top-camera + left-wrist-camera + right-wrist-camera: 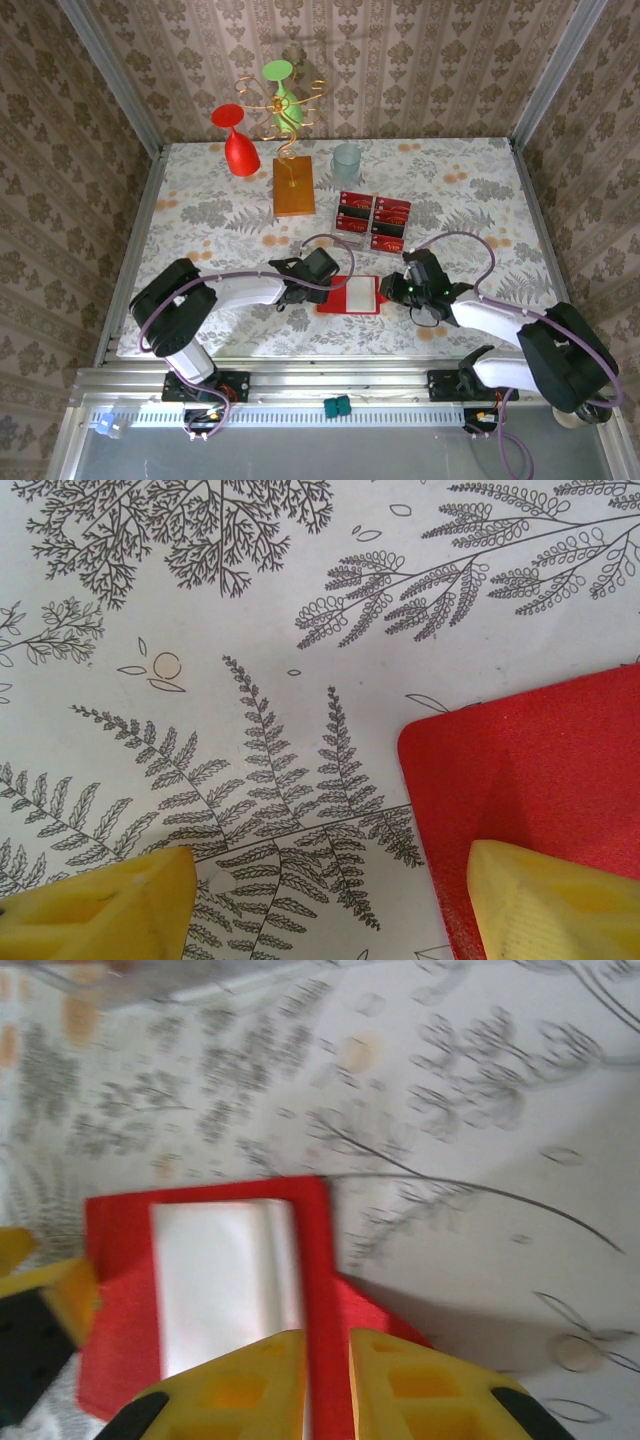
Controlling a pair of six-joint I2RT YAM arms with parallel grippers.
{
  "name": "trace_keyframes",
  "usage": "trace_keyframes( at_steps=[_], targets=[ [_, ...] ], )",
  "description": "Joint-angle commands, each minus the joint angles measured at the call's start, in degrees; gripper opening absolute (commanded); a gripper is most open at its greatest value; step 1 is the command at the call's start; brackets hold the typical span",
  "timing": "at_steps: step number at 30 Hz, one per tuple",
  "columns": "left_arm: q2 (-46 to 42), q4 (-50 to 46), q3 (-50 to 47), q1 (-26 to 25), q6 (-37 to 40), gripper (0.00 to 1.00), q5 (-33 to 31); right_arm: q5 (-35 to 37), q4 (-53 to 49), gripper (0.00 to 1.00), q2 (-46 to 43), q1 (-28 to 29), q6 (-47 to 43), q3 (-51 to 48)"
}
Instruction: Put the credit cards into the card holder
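red card holder [350, 296] lies open on the floral tablecloth [200, 215], both arms stretched low toward it, the left gripper [322, 278] spread wide at its left edge, the right gripper [395, 287] pinched narrow on its right edge, the credit cards [373, 222] just beyond it.

A: Colour, card holder [350, 295]?
B: Matte red, pale clear pocket inside.
A: And the credit cards [373, 222]?
B: Red, dark stripes.
A: The tabletop [200, 220]?
B: White, grey fern print, orange spots.
A: The left claw [328, 865]?
B: Yellow.
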Motion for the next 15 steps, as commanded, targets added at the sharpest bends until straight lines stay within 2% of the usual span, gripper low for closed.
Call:
trace_keyframes(
  at_steps=[1,7,15],
  targets=[
    [-0.7,-1.1,-1.1,-0.2,0.2,0.73,-1.8,2.2,2.7,0.19,1.1,-0.5,-0.1,-2.2],
    [-2.6,-2.0,-0.1,-0.5,0.4,0.72,-1.6,2.5,0.9,0.19,-2.1,-0.6,0.0,-3.3],
    [-3.5,-7.1,7.3,-3.8,2.7,0.72,-2.8,2.3,-0.9,0.19,-3.9,-0.6,-0.6,-3.2]
  ],
)
